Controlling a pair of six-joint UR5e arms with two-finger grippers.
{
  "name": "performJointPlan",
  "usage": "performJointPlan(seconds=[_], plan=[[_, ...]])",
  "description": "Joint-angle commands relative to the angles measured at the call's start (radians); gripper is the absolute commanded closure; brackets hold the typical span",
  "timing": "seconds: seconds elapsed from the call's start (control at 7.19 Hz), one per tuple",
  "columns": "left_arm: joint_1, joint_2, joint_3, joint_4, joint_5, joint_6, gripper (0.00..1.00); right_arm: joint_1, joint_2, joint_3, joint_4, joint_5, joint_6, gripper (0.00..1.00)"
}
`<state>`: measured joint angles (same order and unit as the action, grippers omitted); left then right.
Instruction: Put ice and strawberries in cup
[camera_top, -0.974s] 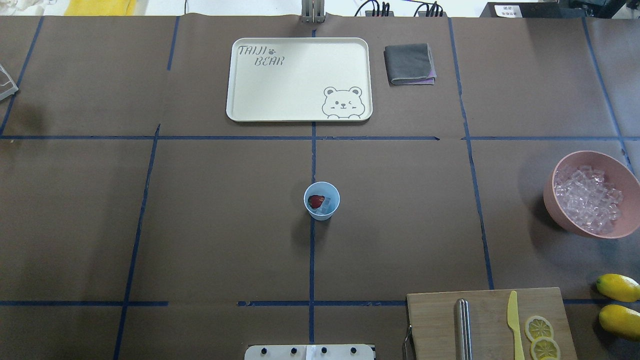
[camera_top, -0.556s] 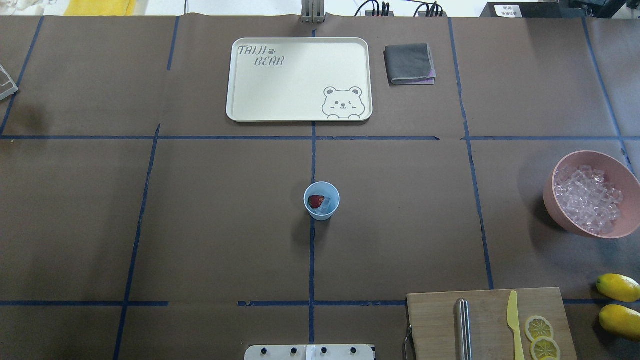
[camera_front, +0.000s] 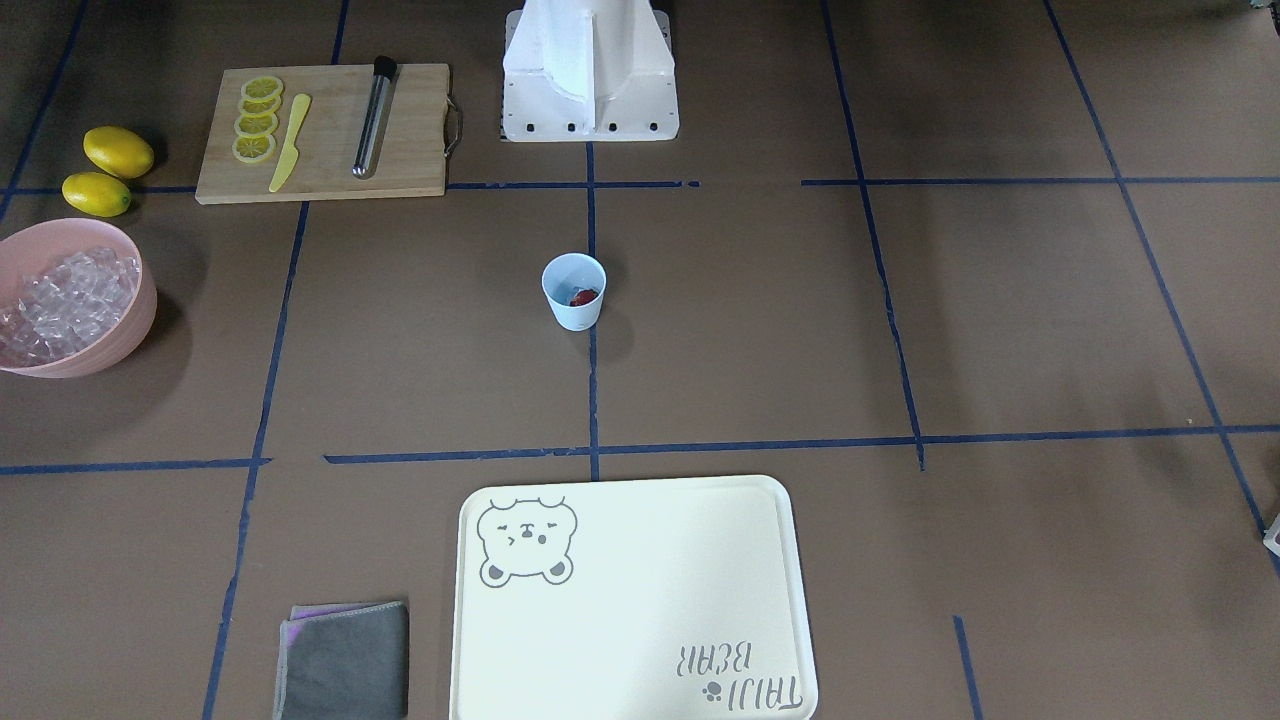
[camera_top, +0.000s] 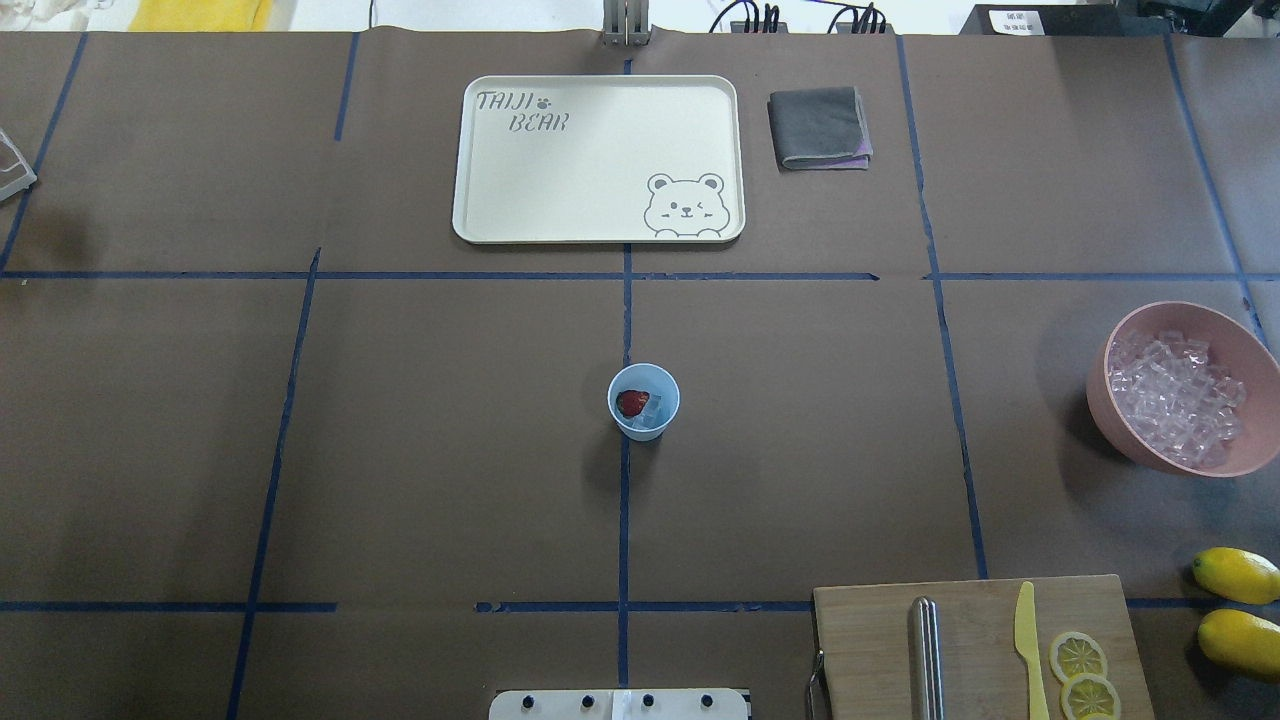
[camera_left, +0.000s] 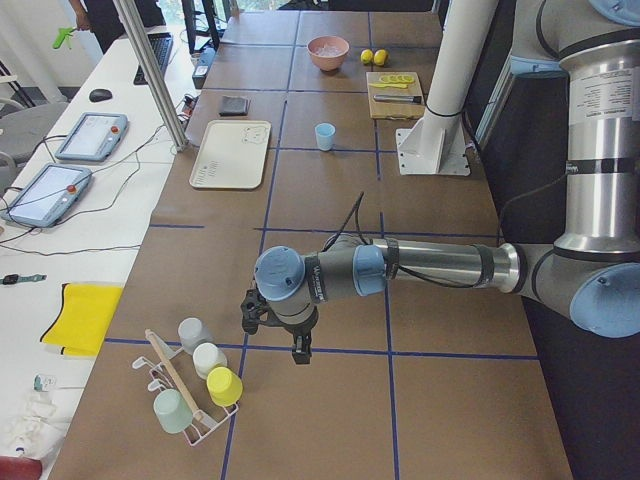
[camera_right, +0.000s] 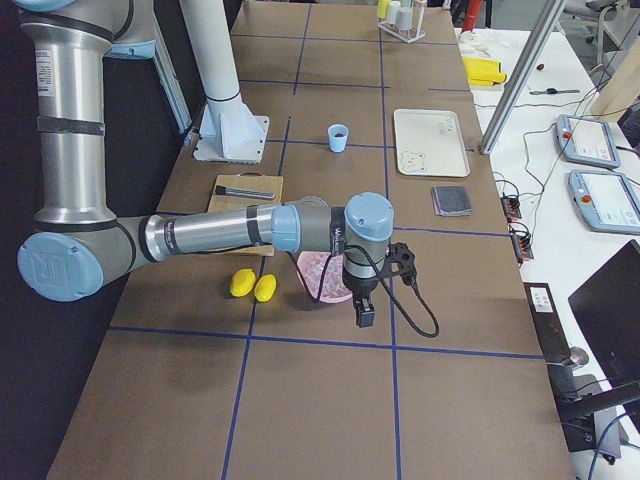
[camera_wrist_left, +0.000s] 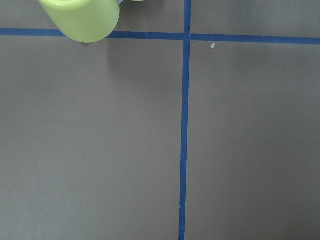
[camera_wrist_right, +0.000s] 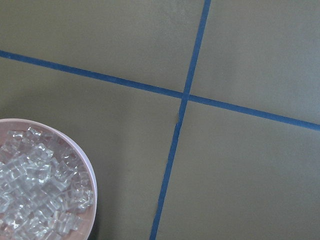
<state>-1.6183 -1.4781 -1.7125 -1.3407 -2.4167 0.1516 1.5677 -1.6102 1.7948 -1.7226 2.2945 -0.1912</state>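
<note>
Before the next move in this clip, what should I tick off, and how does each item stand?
1. Cup upright on the table: ok.
2. Strawberry inside the cup: ok.
3. Ice in the cup beside the berry: ok.
4. Left gripper well away from the cup, near the yellow cup: ok.
5. Right gripper well away from the cup, by the pink bowl: ok.
6. Either gripper open or shut: cannot tell.
</note>
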Motion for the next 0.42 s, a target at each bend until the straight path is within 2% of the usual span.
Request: performJointPlan(seconds=[0.0, 0.28], plan=[[0.000, 0.010, 0.002, 0.002, -0.008, 0.000, 0.00, 0.000, 0.001, 0.005, 0.001, 0.000, -0.001, 0.01], [0.000, 0.009, 0.001, 0.003, -0.009, 0.000, 0.00, 0.000, 0.001, 0.009, 0.000, -0.001, -0.001, 0.01]])
